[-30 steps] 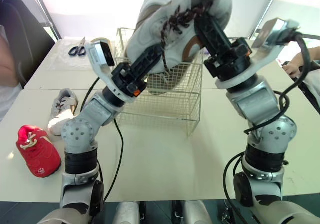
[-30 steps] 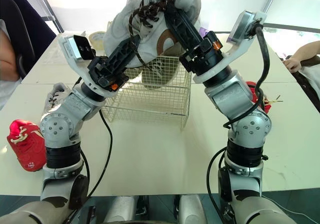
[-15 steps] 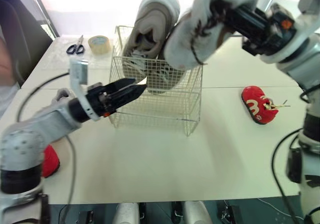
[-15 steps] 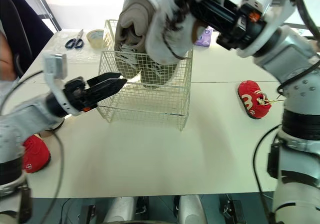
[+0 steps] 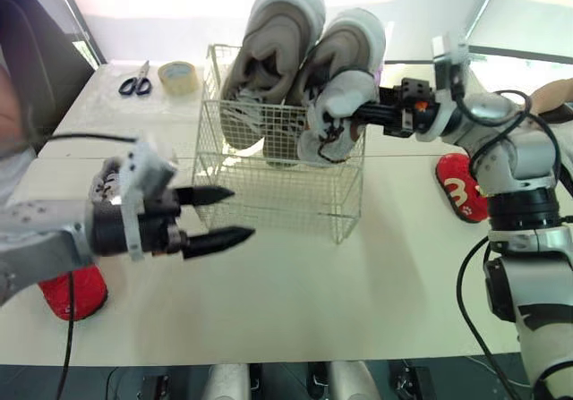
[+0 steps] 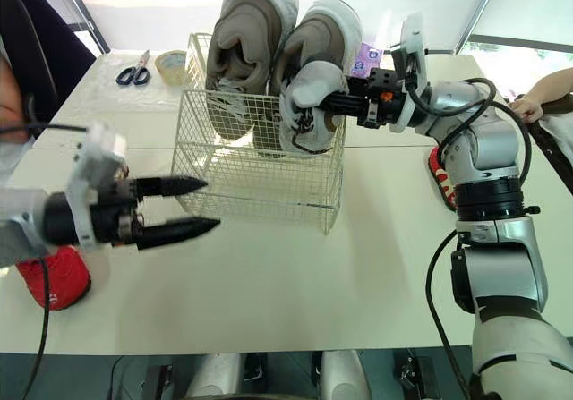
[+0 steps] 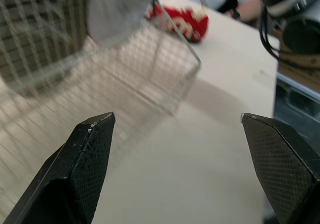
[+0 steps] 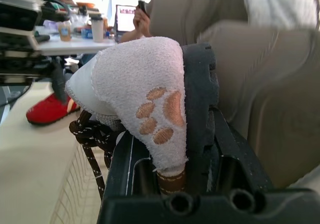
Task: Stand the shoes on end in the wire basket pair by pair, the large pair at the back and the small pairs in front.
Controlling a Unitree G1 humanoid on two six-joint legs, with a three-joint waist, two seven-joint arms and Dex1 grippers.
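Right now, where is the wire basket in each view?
Left eye view: wire basket at picture centre.
Right eye view: basket just left of centre.
Left wrist view: basket mesh corner close ahead.
Right wrist view: basket wires beside the dark laces.
Shared landmark: the grey shoe inside it.

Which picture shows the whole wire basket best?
The right eye view: the whole wire basket sits in the open, the right gripper holding a small shoe in it. The left eye view is almost as good. The left wrist view catches one corner, the right wrist view a few wires.
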